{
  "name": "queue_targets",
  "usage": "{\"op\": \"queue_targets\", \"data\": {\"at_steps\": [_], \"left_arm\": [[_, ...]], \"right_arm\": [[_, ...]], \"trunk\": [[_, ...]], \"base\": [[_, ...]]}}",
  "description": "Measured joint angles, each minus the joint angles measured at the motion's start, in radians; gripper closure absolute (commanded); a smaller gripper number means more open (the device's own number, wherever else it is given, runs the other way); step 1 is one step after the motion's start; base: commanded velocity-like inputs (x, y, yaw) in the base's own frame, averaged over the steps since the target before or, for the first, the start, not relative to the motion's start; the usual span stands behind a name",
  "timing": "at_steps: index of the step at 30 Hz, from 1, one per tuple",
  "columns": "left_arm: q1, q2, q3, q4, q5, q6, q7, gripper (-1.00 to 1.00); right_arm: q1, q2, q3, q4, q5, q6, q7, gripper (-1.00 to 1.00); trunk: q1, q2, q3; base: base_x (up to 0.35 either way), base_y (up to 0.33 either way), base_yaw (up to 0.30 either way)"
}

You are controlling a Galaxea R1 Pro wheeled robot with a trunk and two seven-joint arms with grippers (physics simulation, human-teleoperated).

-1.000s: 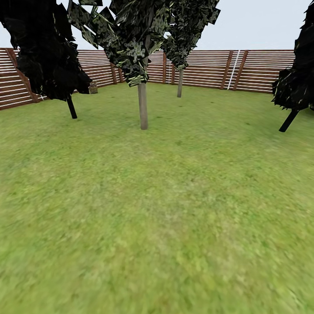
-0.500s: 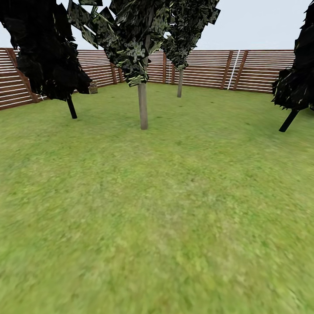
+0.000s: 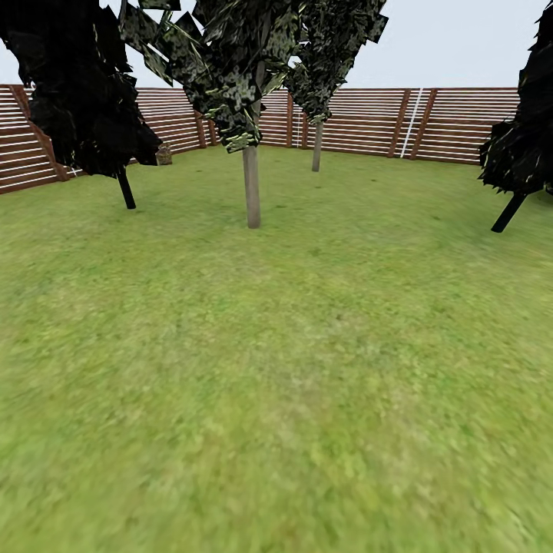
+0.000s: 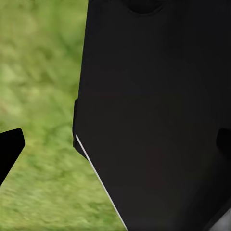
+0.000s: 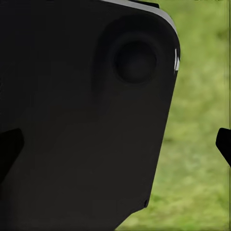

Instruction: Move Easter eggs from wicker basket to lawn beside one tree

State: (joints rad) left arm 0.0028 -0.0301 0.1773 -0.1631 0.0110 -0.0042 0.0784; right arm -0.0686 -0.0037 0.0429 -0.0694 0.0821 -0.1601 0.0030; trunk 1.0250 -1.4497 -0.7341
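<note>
Head view: lawn [image 3: 292, 369] fills the foreground, mottled green, running back to a brown horizontal-slat fence [image 3: 461, 123]. Nearest tree [image 3: 251, 184] stands upright mid-lawn, grey-beige trunk, dark pale-speckled canopy above. A second like tree [image 3: 316, 146] stands farther back, near the fence. Dark-trunked trees lean at far left [image 3: 125, 188] and far right [image 3: 508, 211]. A small brownish object [image 3: 163, 154] sits by the fence at left; too small to identify. Left wrist view: grass beneath, a large dark robot body panel [image 4: 154, 110] close to the lens; dark fingertips [image 4: 9, 149] at both edges, well apart, nothing between them. Right wrist view: the same arrangement, a dark panel [image 5: 82, 115], fingertips [image 5: 224, 142] spread, empty.
</note>
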Motion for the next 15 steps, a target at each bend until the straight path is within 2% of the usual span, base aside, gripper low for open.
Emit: {"op": "queue_targets", "data": {"at_steps": [15], "left_arm": [[0.000, -0.001, 0.000, -0.001, -0.001, 0.000, 0.000, -1.00]], "right_arm": [[0.000, -0.002, 0.002, 0.000, 0.002, 0.000, 0.000, -1.00]], "trunk": [[-0.004, 0.007, 0.003]], "base": [[0.000, 0.000, 0.000]]}}
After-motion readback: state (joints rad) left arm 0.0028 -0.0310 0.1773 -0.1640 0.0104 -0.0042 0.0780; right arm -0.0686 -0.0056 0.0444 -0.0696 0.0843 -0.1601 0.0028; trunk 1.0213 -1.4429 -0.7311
